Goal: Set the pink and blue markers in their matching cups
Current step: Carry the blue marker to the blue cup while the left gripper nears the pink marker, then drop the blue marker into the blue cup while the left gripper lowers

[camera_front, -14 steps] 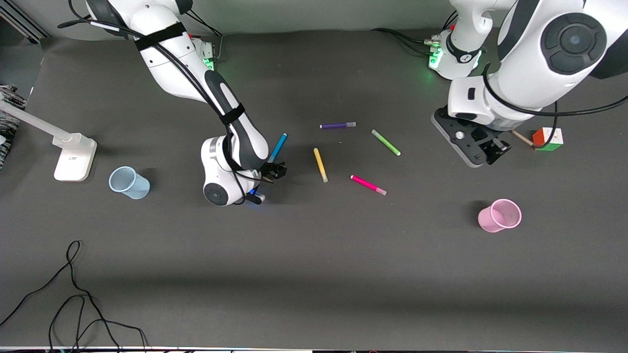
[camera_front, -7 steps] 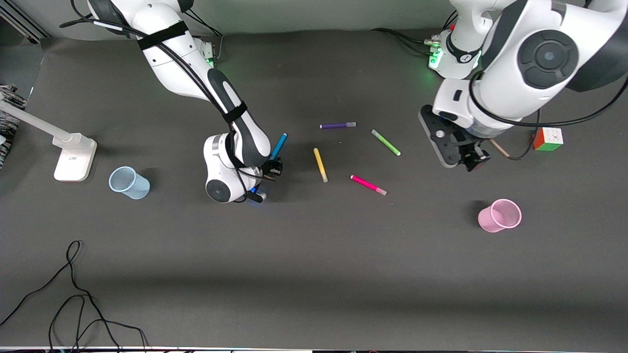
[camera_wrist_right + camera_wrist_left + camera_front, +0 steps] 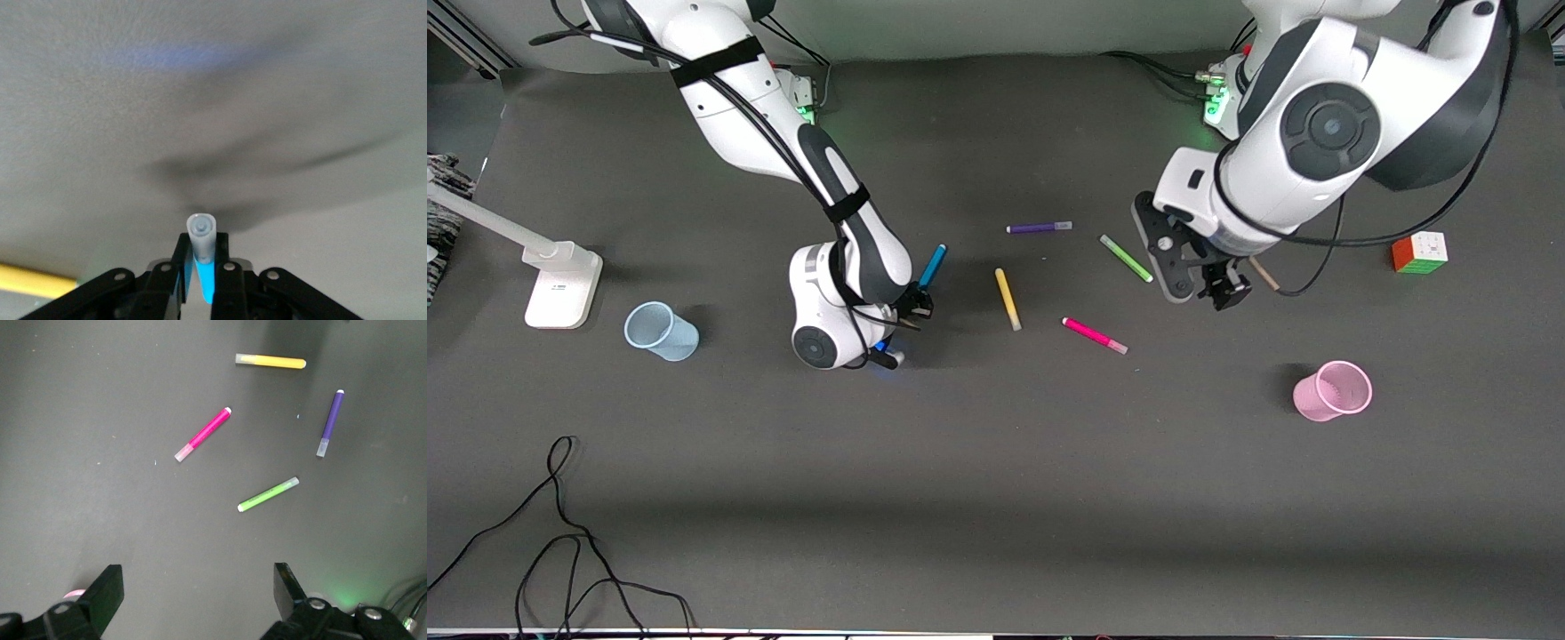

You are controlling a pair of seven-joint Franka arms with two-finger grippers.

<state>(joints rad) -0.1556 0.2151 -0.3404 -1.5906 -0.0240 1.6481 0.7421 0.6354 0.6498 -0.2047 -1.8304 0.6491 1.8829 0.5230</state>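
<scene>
Dark table [image 3: 996, 498]; cups [image 3: 661, 331] empty

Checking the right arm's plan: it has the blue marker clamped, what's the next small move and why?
Probably lift and carry toward the blue cup. The right gripper is shut on the blue marker, and that cup stands upright toward the right arm's end of the table. The left gripper hangs open over the bare mat.

Yellow marker [image 3: 1008, 300] lies mid-surface [image 3: 996, 498]; purple marker [image 3: 1039, 228] and green marker [image 3: 1126, 258] farther from camera than it. Colored cube [image 3: 1420, 252] toward left arm's end, white stand [image 3: 560, 284] toward right arm's, black cable [image 3: 560, 551] nearer.
</scene>
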